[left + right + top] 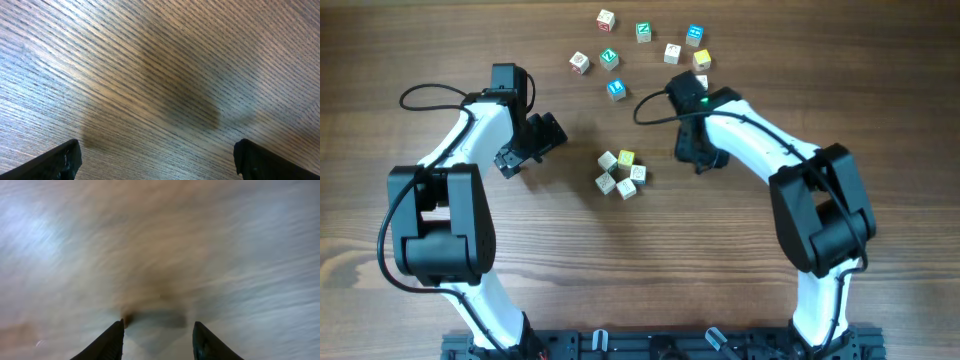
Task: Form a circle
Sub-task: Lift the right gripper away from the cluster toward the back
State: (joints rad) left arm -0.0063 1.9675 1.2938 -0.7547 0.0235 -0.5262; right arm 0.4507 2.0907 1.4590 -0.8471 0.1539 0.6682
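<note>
Wooden table point(620, 260), left hand point(528, 148) wide open and empty, right hand point(157, 335) part open, empty, near circle point(622, 173)

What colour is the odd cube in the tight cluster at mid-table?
The odd cube is yellow; the overhead view shows it best.

I count five small letter cubes in the tight ring point(638, 173) at the middle of the surface point(420, 40): four cream cubes point(608, 160) and one yellow cube point(626, 158). Farther out lies a loose scatter of eight in plain sight: three white-faced cubes point(672, 53), two green cubes point(643, 32), two blue cubes point(616, 89) and one more yellow one point(701, 60). A ninth, a pale cube point(701, 82), shows only partly beside my right arm point(760, 140).
</note>
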